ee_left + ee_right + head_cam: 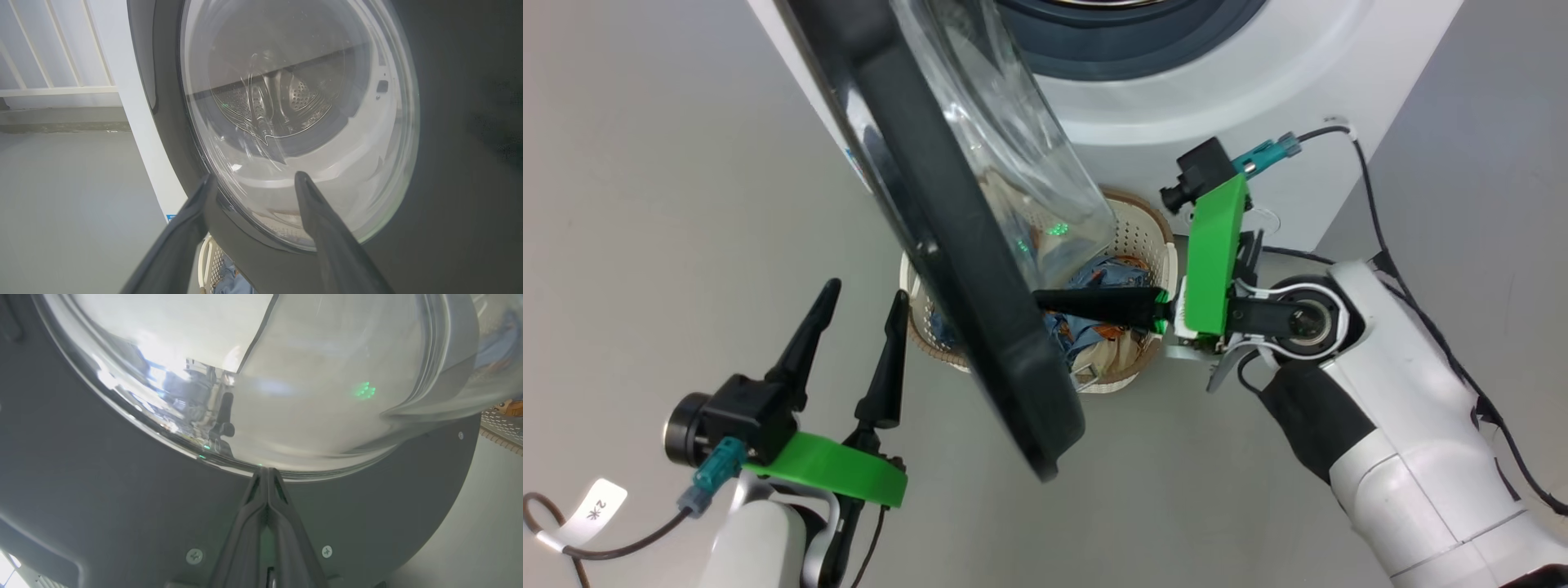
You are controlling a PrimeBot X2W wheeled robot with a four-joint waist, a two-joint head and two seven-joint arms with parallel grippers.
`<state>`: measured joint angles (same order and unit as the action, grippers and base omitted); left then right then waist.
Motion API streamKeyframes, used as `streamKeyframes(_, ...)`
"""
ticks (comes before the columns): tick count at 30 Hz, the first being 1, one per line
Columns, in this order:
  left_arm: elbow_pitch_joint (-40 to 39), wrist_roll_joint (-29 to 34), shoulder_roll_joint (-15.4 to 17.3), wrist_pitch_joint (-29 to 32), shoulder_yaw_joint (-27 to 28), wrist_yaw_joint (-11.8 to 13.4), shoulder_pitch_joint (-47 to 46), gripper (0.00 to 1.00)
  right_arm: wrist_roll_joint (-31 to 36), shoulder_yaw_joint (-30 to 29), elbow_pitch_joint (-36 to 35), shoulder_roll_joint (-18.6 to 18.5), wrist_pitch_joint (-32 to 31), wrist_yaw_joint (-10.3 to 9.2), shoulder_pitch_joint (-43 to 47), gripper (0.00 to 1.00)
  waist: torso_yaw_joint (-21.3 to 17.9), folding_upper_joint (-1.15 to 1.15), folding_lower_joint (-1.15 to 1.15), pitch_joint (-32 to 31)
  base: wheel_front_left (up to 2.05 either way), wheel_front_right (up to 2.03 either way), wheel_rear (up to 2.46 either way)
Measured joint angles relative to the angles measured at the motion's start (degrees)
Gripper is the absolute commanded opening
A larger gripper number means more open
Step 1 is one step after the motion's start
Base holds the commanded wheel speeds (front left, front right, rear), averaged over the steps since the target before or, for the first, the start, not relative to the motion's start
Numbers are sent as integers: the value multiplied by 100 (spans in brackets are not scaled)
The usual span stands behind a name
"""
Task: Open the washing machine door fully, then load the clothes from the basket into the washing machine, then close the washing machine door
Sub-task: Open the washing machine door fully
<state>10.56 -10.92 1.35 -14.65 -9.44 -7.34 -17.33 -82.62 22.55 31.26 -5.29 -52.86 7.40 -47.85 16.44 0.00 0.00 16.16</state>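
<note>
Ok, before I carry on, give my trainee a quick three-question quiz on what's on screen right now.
1. True or false: the left pincer is shut on the washing machine door.
2. Fill in: the clothes lie in the ____.
3. The right pincer has its tips against: A) the clothes, B) the door's inner face, by the glass window, C) the basket rim.
Key: 1 false; 2 basket; 3 B.

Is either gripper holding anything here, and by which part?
Nothing is held. The right gripper is shut empty, tips at the inner face of the washing machine door; the left gripper is open, empty.
</note>
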Motion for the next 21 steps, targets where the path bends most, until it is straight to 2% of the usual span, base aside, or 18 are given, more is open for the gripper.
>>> streamKeyframes(4, 1, -7, 0, 0, 1, 0, 0, 100, -122, 254, 69, 10, 136, 0, -1, 0, -8, 0, 0, -13, 0, 0, 0)
streamKeyframes(9, 3, -7, 0, 0, 33, 0, 2, 100, -221, 281, 197, 22, 309, 0, -1, 0, -51, 0, 0, -63, 0, 0, 0)
streamKeyframes(15, 12, -5, 113, 0, 100, 0, 126, 100, -269, 57, 266, 93, 556, 0, 80, 0, -189, 0, 0, -207, 0, 0, 0)
streamKeyframes(21, 15, -5, 157, 0, 165, 0, 163, 100, -272, -339, 254, 5, 827, 0, 481, 0, -325, 0, 0, -383, 0, 0, 0)
